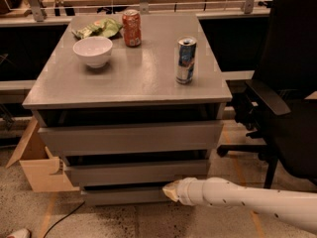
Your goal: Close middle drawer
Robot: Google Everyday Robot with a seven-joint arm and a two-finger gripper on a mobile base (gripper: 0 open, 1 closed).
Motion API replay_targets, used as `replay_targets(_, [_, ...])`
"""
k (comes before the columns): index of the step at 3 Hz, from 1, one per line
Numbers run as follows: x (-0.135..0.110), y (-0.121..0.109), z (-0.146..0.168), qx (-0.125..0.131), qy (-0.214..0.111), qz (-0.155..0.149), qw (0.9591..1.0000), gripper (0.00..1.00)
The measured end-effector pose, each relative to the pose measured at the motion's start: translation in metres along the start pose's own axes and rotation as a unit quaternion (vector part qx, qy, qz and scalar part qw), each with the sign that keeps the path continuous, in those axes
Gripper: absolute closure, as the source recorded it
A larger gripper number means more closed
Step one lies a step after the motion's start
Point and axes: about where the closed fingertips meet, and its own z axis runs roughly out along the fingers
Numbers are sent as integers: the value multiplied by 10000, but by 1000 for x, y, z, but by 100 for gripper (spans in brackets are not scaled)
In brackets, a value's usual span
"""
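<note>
The grey cabinet (138,78) has three fronts. The middle drawer (124,172) is the wide, shallow grey front second from the top, with a dark gap above it; its interior does not show. The taller top front (129,138) stands out above it and the narrower lowest front (119,196) sits below. My gripper (168,190) is at the end of the white arm (237,202), which comes in from the lower right. Its pale tip is low in front of the cabinet, at the bottom edge of the middle drawer, right of centre.
On the cabinet top stand a white bowl (92,51), a red can (131,28), a blue and silver can (185,60) and a green bag (99,28). A black office chair (287,108) stands close on the right. An open cardboard box (37,167) sits at the left.
</note>
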Motion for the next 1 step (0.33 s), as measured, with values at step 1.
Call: replay_targets(1, [29,-29,-23,256,221,386,9987,100])
